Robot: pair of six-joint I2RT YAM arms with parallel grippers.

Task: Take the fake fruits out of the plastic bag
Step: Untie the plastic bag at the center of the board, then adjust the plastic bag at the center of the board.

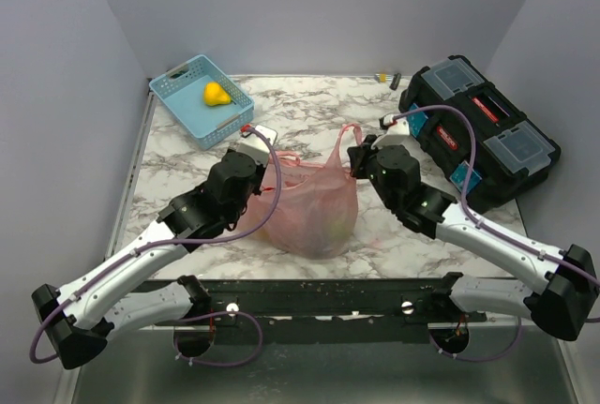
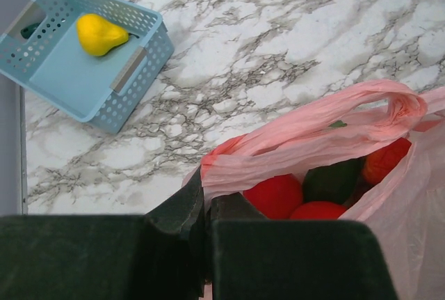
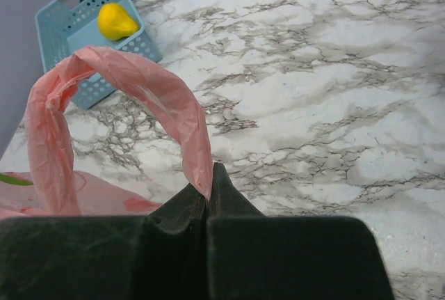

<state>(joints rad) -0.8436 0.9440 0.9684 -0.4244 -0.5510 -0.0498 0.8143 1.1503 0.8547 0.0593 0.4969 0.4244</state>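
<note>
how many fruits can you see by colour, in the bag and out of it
yellow pear: 1, in the basket
red fruit: 2, in the bag
orange fruit: 1, in the bag
dark green fruit: 1, in the bag
total: 5 showing; the bag may hide more

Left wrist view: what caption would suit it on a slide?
Left gripper pinches the edge of the plastic bag; red fruits show inside, a yellow pear lies in the blue basket.

The right gripper [image 3: 210, 190] pinches a crinkly pink plastic bag [image 3: 149, 84] handle; at eleven o'clock, a light blue slotted basket [image 3: 66, 32] holds a yellow plastic pear [image 3: 116, 21].
</note>
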